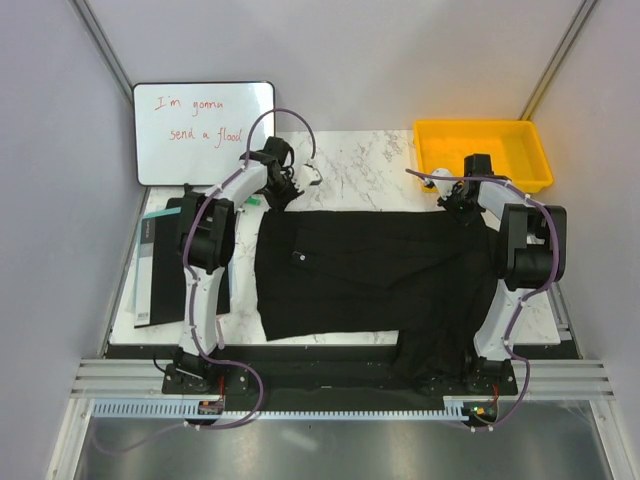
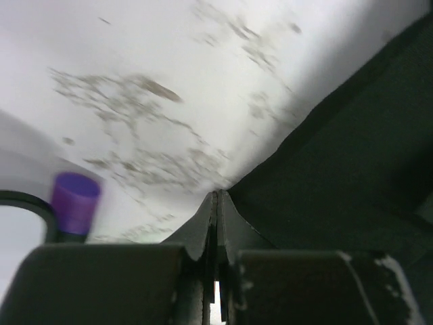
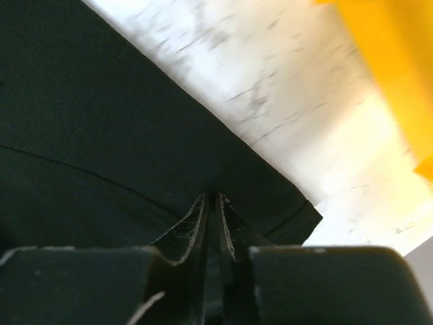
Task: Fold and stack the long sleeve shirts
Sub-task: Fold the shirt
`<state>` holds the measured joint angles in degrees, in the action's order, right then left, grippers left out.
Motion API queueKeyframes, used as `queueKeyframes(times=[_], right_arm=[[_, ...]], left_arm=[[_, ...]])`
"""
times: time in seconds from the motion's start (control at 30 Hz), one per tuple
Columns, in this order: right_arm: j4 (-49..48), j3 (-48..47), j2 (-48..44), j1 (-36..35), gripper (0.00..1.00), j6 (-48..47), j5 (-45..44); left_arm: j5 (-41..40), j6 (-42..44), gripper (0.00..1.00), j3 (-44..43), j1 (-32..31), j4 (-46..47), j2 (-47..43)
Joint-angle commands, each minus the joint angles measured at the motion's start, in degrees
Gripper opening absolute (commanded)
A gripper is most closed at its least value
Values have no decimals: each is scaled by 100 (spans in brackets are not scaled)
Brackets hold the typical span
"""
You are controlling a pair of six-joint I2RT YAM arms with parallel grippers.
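Item: long sleeve shirt (image 1: 370, 265), black, spread flat across the middle of the surface (image 1: 360, 165), long axis running from left edge to right edge, one part draped over the near edge toward the right corner. State of left fingers (image 2: 215, 206): pressed together at the shirt's far-left corner, tips right at the cloth edge; cloth caught between them or not, impossible to tell. State of right fingers (image 3: 211, 210): drawn close together on the far-right corner, pinching the hem by the look of the right wrist view. Governing relation: whole body of the shirt lying nearward from both pairs of fingers, far edge stretched between them; fold judged to call for carrying that edge toward the near edge, both corners kept level. Neither arm nearer: one corner apiece. Surroundings: yellow tray (image 1: 480, 126) at the far-right corner, just beyond the right fingers, apart from the cloth; whiteboard (image 1: 203, 133) with red writing propped at the far-left corner; flat black board (image 1: 165, 270) with a pale edge along the left edge, beside the shirt, not touching; purple-capped item (image 2: 74, 202) on bare marble near the left fingers, kind unclear. Nothing seen lying on the cloth in the nearward path. Likely hazard: draped part dragging or bunching at the near edge.
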<state>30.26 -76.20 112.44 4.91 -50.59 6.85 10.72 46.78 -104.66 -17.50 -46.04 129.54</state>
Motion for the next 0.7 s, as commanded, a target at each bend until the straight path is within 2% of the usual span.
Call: queueKeyframes(times=[0.0,0.07,0.1,0.17,0.2,0.23,0.3,0.33,0.37,0.43,0.47,0.53,0.67], right_arm=[[-275,-298,410,37,26,233,-79],[-153,-369,340,28,33,242,114],[-48,-482,279,28,43,251,184],[590,-623,-11,37,52,216,500],[778,-641,-168,45,62,199,632],[971,-641,-588,63,69,181,764],[1420,-580,-1064,89,81,172,1098],[1569,-562,-1484,115,82,146,1195],[1901,-545,-1671,124,82,111,1387],[2263,-405,-2118,125,81,-55,1573],[2622,-317,-2234,133,81,-143,1661],[2992,113,-2498,125,74,-397,1679],[2986,869,-2754,133,61,-435,1758]], left_arm=[[-96,-503,2,-870,-17,60,694],[-123,-626,2,-1205,-17,43,775],[-71,-653,2,-1240,-17,17,758],[261,-776,3,-1145,-17,-27,416],[394,-837,8,-1057,-34,-54,241],[570,-977,22,-839,-52,-124,-248],[1045,-1153,36,-504,-78,-116,-804],[1168,-1276,56,-163,-139,-116,-1068],[1448,-1312,59,40,-175,-124,-1619],[1878,-1391,63,680,-254,-116,-2140],[1994,-1452,66,936,-289,-55,-2674],[2179,-1619,67,1876,-438,60,-3212],[1961,-1418,67,3940,-947,936,-4724]])
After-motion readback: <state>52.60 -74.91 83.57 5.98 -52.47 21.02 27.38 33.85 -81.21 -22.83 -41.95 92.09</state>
